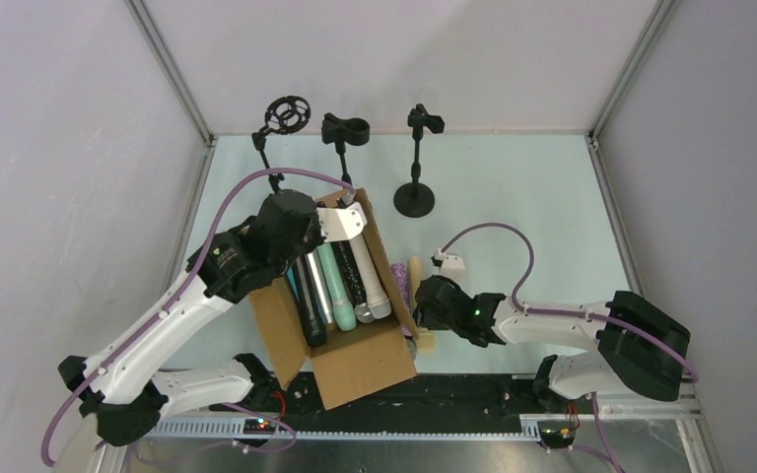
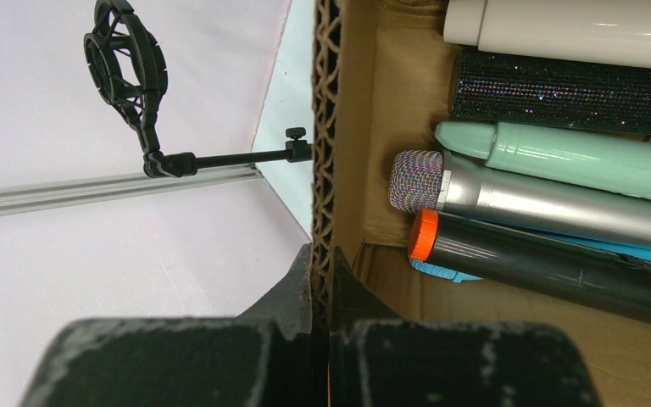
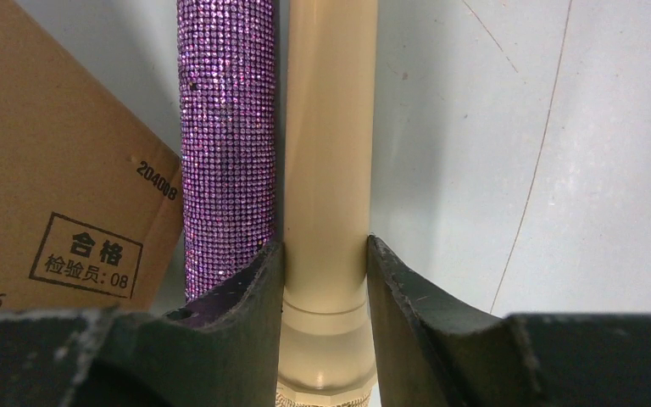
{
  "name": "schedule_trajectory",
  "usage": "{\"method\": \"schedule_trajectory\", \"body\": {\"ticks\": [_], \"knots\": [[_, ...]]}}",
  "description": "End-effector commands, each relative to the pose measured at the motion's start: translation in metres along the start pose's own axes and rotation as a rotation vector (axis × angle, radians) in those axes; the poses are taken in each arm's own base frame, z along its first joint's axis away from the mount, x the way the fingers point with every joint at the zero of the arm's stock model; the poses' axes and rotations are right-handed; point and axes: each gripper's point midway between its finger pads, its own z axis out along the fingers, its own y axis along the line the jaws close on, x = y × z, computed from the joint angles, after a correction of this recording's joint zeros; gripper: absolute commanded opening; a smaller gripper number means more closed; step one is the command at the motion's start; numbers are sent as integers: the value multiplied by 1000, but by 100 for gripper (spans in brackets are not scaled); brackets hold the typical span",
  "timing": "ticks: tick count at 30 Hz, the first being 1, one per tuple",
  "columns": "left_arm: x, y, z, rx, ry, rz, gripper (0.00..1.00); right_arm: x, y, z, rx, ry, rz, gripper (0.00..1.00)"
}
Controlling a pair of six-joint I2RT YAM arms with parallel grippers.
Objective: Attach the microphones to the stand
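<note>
Cream microphone [image 3: 331,127] is clamped in the right end effector [image 3: 325,254], long axis pointing toward the stands [image 1: 415,200] beyond. Left end effector [image 2: 322,288] is closed on the box wall [image 2: 329,127].

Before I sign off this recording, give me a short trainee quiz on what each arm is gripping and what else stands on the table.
1. True or false: the right jaws are closed on the glittery purple microphone.
2. What do the left jaws clamp? A) the wall of the cardboard box B) nothing, they gape open C) a cloth
3. How many microphone stands rise at the far end of the table?
Key: 1 false: they hold the cream microphone; the purple one lies beside it. 2 A. 3 three, all bare.
</note>
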Motion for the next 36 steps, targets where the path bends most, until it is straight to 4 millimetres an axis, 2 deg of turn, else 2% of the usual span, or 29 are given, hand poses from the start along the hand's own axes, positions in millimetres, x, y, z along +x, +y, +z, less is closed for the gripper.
{"method": "schedule_trajectory", "body": {"ticks": [1,4,6,7,9,11,20,30,32,33,34,35,36], "knots": [[-17,29,-15,-93,-83,-54,0,41,-30,-6,136,106,7,0],[-16,29,-15,-92,-79,-53,0,43,-25,-10,121,104,8,2],[-17,29,-15,-92,-81,-53,0,43,-22,-14,110,103,13,12],[-17,29,-15,-92,-81,-55,0,44,-21,-15,107,103,17,25],[-18,30,-14,-92,-81,-55,0,41,-21,-20,106,98,42,42],[-18,29,-14,-89,-80,-53,0,37,-22,-26,103,85,54,51],[-19,29,-14,-89,-82,-50,0,10,-25,-47,70,19,80,74],[-16,28,-14,-91,-77,-49,0,-58,-14,-110,-7,-185,112,79],[-16,29,-14,-93,-76,-49,0,-77,-1,-131,-46,-249,79,77],[-16,29,-14,-93,-75,-49,0,-92,14,-148,-89,-284,72,76],[-15,28,-14,-93,-74,-48,0,-97,24,-158,-101,-321,20,75],[-16,29,-14,-94,-74,-50,0,-105,48,-180,-175,-348,-2,73],[-15,28,-14,-94,-72,-51,0,-112,55,-186,-167,-394,-52,69]]}}
